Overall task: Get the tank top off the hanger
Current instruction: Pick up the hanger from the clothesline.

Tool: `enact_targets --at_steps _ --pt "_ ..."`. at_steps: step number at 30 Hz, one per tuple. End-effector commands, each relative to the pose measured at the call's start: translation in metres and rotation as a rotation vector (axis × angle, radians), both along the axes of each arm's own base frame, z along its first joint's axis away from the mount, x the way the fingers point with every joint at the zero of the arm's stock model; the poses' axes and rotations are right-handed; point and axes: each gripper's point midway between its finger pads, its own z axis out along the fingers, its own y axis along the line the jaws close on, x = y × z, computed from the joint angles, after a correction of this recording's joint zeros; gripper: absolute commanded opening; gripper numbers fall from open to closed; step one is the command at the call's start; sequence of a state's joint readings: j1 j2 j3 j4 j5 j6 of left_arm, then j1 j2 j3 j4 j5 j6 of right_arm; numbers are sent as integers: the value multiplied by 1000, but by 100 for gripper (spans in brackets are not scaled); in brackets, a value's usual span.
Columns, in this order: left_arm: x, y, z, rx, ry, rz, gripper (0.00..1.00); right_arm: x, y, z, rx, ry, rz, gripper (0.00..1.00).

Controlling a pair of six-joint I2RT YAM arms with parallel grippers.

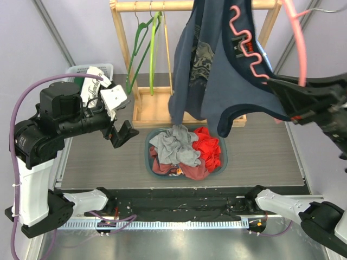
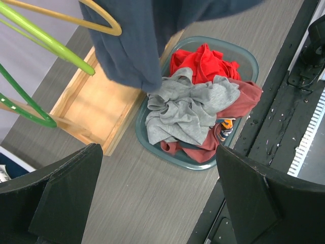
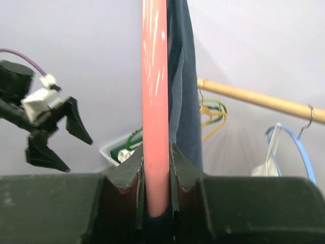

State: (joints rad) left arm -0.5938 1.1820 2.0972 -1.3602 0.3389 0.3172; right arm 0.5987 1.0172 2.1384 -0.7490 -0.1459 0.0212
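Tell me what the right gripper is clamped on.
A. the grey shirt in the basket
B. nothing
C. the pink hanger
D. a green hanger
C: in the right wrist view the right gripper is shut on the pink hanger, with the tank top hanging right beside the bar.

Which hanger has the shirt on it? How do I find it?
Look at the wooden rack at the back of the table, then toward its right end, where a dark blue tank top hangs. The pink hanger inside it is pinched in the right gripper, while the green hangers on the rack are bare.
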Motion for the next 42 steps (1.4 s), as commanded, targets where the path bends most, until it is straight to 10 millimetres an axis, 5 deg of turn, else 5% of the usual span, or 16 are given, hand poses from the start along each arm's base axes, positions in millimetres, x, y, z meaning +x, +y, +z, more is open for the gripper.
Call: enact_targets --at_steps 1,7,18,24,31,42 --pt "-3 4 7 -26 -22 16 100 -39 -6 56 113 -189 99 1" --pt "-9 9 9 -30 -39 18 100 -48 -5 60 124 -196 133 1" --pt "-11 6 11 -41 -32 0 100 -21 3 36 7 -155 66 1" --pt "-10 8 21 -58 -61 14 100 26 20 -25 -153 -28 -3 1" --pt "-13 8 19 -58 -54 6 100 36 34 -78 -245 47 35 1" --pt "-9 3 19 -57 -45 -3 100 -3 -15 21 19 -213 -85 1"
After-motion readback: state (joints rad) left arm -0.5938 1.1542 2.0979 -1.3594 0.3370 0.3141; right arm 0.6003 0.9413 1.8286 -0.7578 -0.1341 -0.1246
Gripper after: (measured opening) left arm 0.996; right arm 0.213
